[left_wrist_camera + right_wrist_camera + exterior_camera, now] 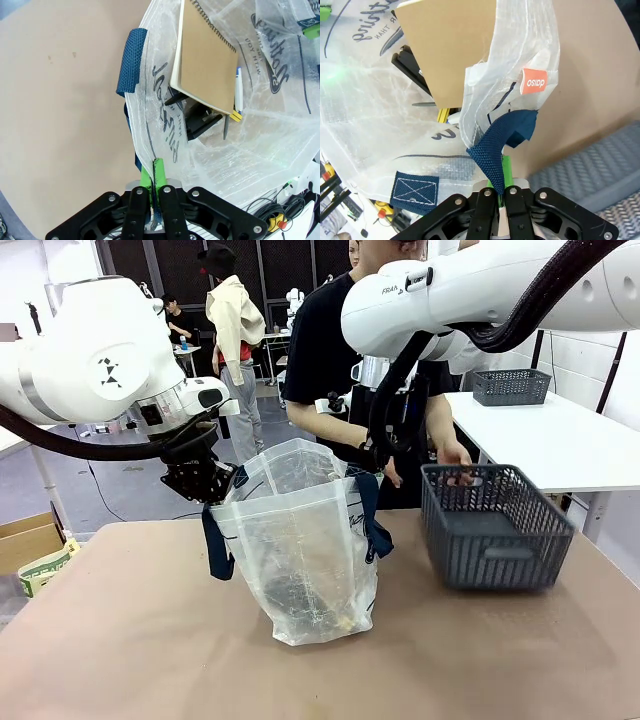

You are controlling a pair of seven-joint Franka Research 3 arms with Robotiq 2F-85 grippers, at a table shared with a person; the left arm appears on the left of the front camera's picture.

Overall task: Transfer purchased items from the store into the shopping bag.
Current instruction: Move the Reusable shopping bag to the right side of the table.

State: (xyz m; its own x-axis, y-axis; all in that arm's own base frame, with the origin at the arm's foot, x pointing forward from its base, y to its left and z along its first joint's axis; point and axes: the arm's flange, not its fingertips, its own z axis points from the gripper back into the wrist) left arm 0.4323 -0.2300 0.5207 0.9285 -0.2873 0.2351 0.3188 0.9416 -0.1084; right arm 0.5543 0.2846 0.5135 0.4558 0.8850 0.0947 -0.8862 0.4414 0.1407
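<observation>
My left gripper (152, 170) and right gripper (500, 172) each pinch the rim of the shopping bag (300, 540), holding it open between them. A notebook (207, 65) and a pen (239, 90) lie inside already; I judge more items may come.

One shopping bag (300, 560) stands mid-worktop (150, 640). It has two navy straps, the left handle (216, 545) and the right handle (372, 520), and one orange tag (534, 81). Inside are one spiral notebook (205, 60), one white pen (239, 90), one dark pointed item, one yellow item with a dark stripe, and one black item (200, 122) I cannot identify. There are two dark grey baskets: the near basket (495, 535) at the worktop's right edge and the far basket (511, 386) on one white table (560, 440).
</observation>
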